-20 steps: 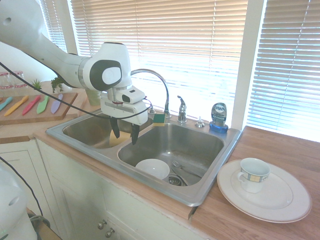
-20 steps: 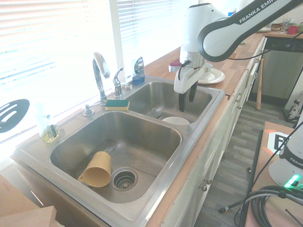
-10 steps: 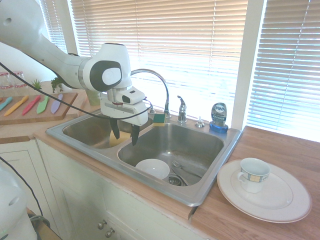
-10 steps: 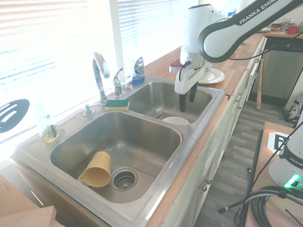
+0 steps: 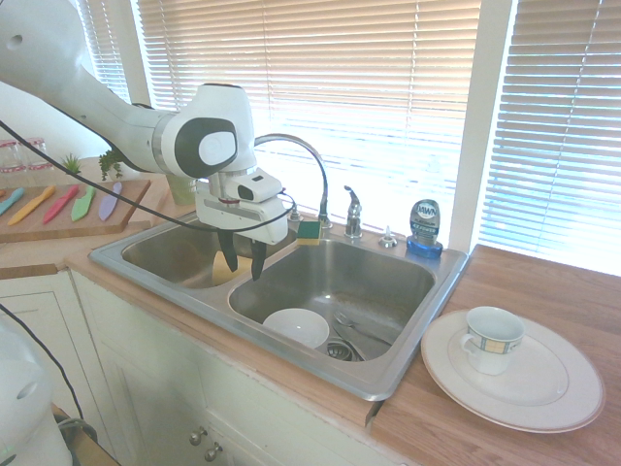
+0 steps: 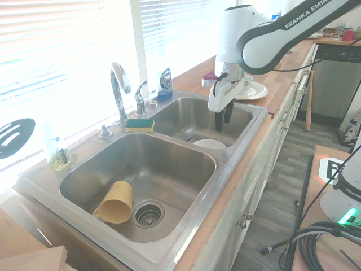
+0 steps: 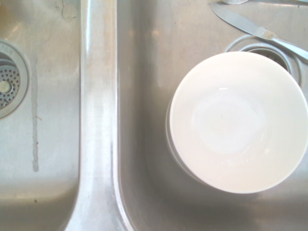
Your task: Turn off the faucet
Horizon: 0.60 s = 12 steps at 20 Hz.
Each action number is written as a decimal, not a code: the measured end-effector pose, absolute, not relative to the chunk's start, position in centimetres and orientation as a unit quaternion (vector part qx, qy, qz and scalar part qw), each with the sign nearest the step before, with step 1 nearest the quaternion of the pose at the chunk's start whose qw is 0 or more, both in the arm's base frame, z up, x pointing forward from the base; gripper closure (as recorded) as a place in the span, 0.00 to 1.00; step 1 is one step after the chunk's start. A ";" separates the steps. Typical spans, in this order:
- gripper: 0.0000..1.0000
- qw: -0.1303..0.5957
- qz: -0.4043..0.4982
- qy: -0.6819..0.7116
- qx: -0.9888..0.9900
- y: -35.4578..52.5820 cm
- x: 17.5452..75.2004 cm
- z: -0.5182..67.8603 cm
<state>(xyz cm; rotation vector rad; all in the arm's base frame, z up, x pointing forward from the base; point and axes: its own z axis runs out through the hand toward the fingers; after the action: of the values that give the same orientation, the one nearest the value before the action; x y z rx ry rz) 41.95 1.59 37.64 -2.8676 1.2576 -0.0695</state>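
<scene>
In the first exterior view I see my tool (image 5: 243, 266) hanging above the divider of the double sink (image 5: 408, 369), pointing straight down. Its two dark fingers stand a little apart and they hold nothing. The faucet (image 5: 303, 160) rises behind the tool at the back rim of the sink, its thin chrome spout arching out over the sink. The short lever handle (image 5: 352, 212) stands apart from the spout, further along the rim, and the tool is well apart from it. A green sponge (image 5: 310, 231) lies in front of the faucet's base. The blue soap bottle (image 5: 424, 227) is beside the handle. A white bowl (image 5: 296, 327) sits in the near basin, and a cup (image 5: 491, 339) stands on a white plate (image 5: 563, 398) on the tabletop.

In the second exterior view the tool (image 6: 221, 122) hangs over the far basin, above the bowl (image 6: 209, 144). The faucet (image 6: 118, 89) and its handle (image 6: 139, 98) are at the window side, not touched. A yellow cup (image 6: 114, 201) lies on its side in the near basin.

In the wrist view I look down on the bowl (image 7: 238, 121), the divider and a knife (image 7: 260, 31) near the drain
</scene>
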 end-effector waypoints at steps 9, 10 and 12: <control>1.00 0.004 -0.023 0.404 -0.914 1.1 42.0 37.6; 1.00 0.004 -0.023 0.405 -0.914 1.0 42.0 37.6; 1.00 0.003 -0.023 0.405 -0.914 1.0 42.0 37.6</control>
<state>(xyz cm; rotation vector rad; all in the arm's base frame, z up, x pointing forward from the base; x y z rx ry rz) 41.97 0.99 37.64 -2.8660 1.2688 -0.0725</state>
